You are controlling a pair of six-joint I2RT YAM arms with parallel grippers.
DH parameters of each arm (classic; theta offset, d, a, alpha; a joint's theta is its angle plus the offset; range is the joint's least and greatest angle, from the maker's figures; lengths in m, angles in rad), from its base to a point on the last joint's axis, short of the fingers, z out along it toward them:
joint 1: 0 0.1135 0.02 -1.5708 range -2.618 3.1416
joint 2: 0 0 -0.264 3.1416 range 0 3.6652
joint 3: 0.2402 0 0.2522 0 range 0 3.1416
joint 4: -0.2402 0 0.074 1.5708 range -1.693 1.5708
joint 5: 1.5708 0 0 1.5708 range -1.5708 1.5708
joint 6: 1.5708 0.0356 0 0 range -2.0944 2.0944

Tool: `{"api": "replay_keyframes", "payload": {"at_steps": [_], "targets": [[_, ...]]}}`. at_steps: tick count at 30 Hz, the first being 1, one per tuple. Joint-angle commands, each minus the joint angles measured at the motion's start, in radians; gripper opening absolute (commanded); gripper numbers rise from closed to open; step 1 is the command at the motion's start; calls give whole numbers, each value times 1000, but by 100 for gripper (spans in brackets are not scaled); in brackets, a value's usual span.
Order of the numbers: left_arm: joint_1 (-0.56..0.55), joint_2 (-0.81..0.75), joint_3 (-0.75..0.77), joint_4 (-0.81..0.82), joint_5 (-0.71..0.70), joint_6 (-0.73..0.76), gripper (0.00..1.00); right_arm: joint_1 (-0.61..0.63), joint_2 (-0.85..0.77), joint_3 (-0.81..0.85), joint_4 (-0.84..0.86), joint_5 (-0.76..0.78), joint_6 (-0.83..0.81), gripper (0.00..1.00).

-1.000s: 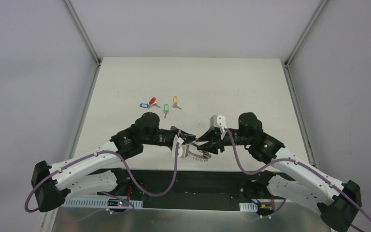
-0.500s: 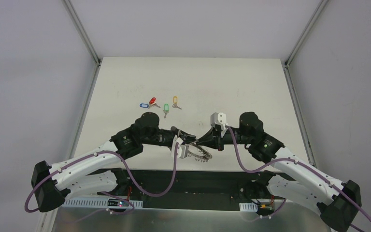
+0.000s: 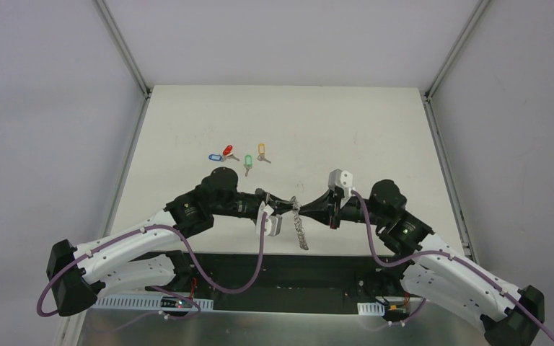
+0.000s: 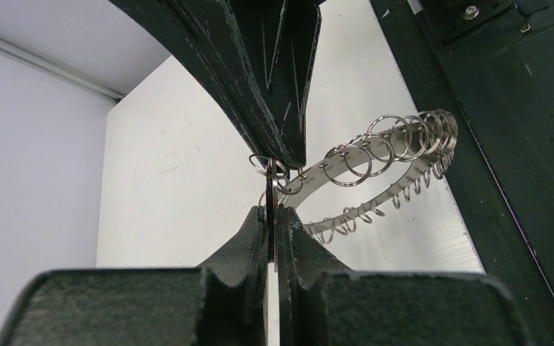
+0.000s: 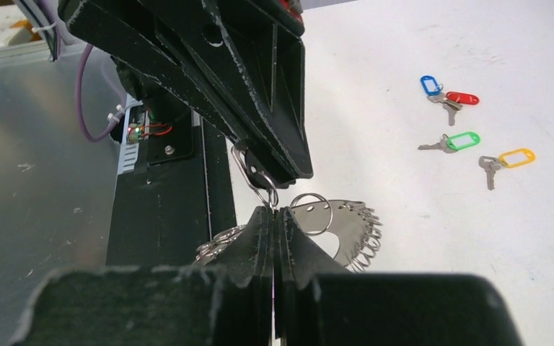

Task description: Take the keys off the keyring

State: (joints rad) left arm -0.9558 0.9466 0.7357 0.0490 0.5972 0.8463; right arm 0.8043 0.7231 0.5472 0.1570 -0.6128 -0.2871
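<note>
The keyring [image 3: 300,229], a silvery band strung with many small loops, hangs on edge between my two grippers near the table's front edge. My left gripper [image 3: 286,207] is shut on a thin dark flat piece, seemingly the dark-tagged key [image 4: 270,209], linked by small rings to the keyring [image 4: 346,162]. My right gripper [image 3: 305,210] meets it tip to tip and is shut on the keyring [image 5: 343,220] at a small loop [image 5: 265,193]. The blue [image 3: 214,156], red [image 3: 226,151], green [image 3: 247,161] and yellow [image 3: 262,151] tagged keys lie loose on the table, far left of centre.
The black base plate [image 3: 281,267] lies just below the keyring at the table's near edge. Metal frame rails [image 3: 126,54] run along both sides of the white table [image 3: 346,130]. The loose keys also show in the right wrist view [image 5: 464,140].
My right arm has closed its gripper and turned a little. The keyring has swung from lying tilted below the grippers to hanging on edge between them. The left arm has barely moved.
</note>
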Motion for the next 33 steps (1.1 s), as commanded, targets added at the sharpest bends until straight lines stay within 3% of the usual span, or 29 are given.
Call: {"api": "replay_keyframes", "payload": {"at_steps": [1,12,19,25,26,29,33], "targets": [[-6,-4,8,63,16,4,0,3,-79,-65,174,108,119,0],[-6,-7,11,46,5,17,0,3,-235,-285,512,320,273,0],[-6,-10,20,46,27,9,0,4,-236,-332,633,391,317,0],[-5,-11,18,43,19,13,0,4,-299,-356,631,445,318,0],[-6,-10,19,43,21,10,0,3,-302,-347,608,435,312,4],[-6,-2,20,43,21,10,0,4,-285,-296,489,370,293,36],[-6,1,20,43,27,9,0,4,-246,-242,369,250,180,43]]}}
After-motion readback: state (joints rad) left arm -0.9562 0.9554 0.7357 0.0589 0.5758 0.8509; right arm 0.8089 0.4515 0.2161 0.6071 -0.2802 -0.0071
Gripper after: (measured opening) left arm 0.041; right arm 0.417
